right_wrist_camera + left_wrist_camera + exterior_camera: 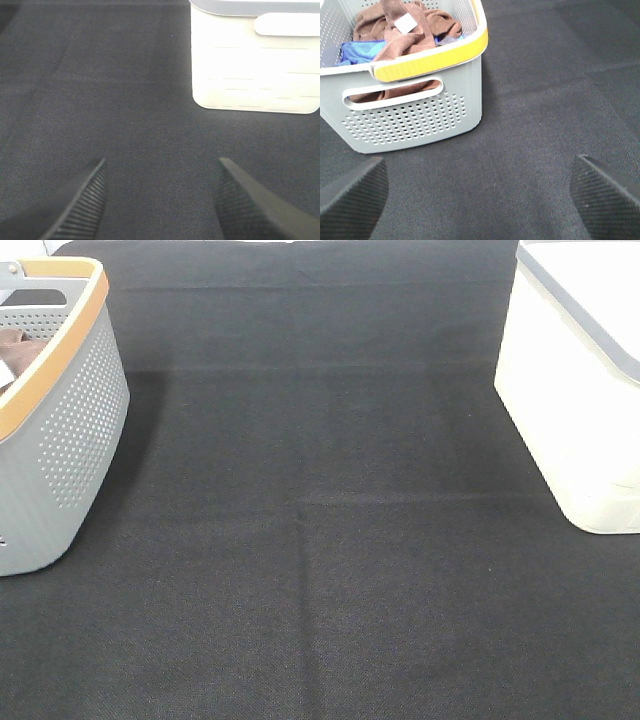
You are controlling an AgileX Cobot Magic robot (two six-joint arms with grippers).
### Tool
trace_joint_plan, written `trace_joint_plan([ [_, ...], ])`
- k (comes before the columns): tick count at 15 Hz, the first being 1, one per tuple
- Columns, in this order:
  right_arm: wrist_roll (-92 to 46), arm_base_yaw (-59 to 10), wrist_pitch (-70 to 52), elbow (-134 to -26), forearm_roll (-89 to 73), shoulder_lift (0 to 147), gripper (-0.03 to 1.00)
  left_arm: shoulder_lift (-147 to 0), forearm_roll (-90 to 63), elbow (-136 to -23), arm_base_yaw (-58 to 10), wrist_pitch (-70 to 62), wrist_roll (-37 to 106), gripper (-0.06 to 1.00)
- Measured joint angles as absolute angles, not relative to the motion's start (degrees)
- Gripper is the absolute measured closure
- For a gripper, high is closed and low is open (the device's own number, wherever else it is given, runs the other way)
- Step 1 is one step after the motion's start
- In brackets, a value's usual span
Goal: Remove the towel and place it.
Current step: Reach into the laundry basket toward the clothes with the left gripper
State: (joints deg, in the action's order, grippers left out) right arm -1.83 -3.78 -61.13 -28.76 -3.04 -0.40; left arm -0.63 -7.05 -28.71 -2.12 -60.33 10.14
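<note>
towel [395,42], tag up, trails toward handle of basket [420,125]; left claw [480,200] wide, right claw [160,200] part open.

towel [402,39] | reddish-brown, white tag up | crumpled in grey basket [420,117]

Left gripper [479,197]: two black fingers [352,192], matte, inner faces finely ribbed in diagonal grooves, tips tapering to blunt wedges. Right gripper [160,192]: same black fingers [82,205], ribbed pads, smooth outer edges, faint grey sheen.
</note>
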Motion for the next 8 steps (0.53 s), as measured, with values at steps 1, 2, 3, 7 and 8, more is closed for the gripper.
trace_joint_plan([
  [1,-1.83,-3.78,-61.13,-28.76,-3.04,-0.40,0.38,-0.97,-7.05,-28.71,-2.12,-60.33,10.14,0.01],
  [2,-1.83,-3.78,-61.13,-28.76,-3.04,-0.40,0.38,-1.03,-7.05,-28.71,-2.12,-60.33,10.14,0.01],
  [3,-1.83,-3.78,-61.13,-28.76,-3.04,-0.40,0.38,-1.03,-7.05,-28.71,-2.12,-60.33,10.14,0.01],
  [7,-1.83,-3.78,-61.13,-28.76,-3.04,-0.40,0.38,-1.03,-7.05,-28.71,-2.12,-60.16,10.14,0.01],
  [8,-1.83,-3.78,-61.13,-28.76,-3.04,-0.40,0.38,-1.03,-7.10,-28.71,-2.12,-60.16,10.14,0.01],
])
